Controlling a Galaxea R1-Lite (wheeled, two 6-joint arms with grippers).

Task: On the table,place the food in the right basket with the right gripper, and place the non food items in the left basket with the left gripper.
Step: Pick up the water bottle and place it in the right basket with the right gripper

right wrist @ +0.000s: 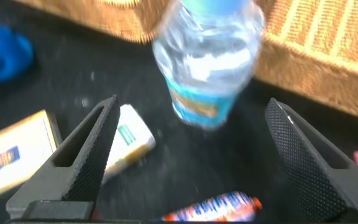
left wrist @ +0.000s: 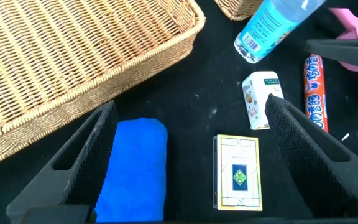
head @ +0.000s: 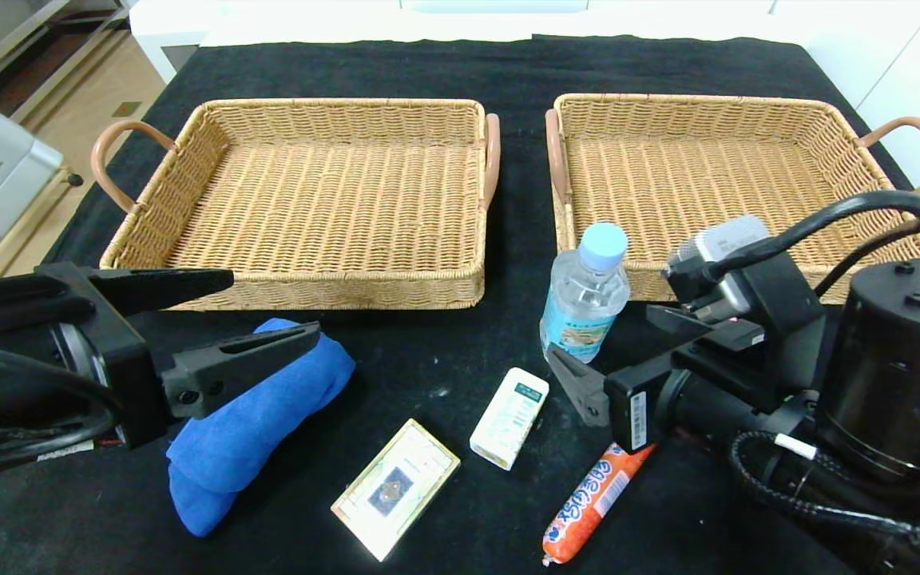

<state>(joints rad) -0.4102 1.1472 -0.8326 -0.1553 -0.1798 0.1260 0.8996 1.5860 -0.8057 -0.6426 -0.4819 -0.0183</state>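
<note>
My left gripper is open and empty, hovering over a folded blue cloth. In the left wrist view the cloth lies by one finger and a card box lies between the open jaws. My right gripper is open and empty, low over the table by a water bottle. The bottle stands just beyond the open jaws. A small white carton, the card box and an orange sausage lie on the black table.
The left basket and the right basket stand side by side at the back, both holding nothing. A pink object lies near the right gripper, hidden in the head view. The table's left edge drops to the floor.
</note>
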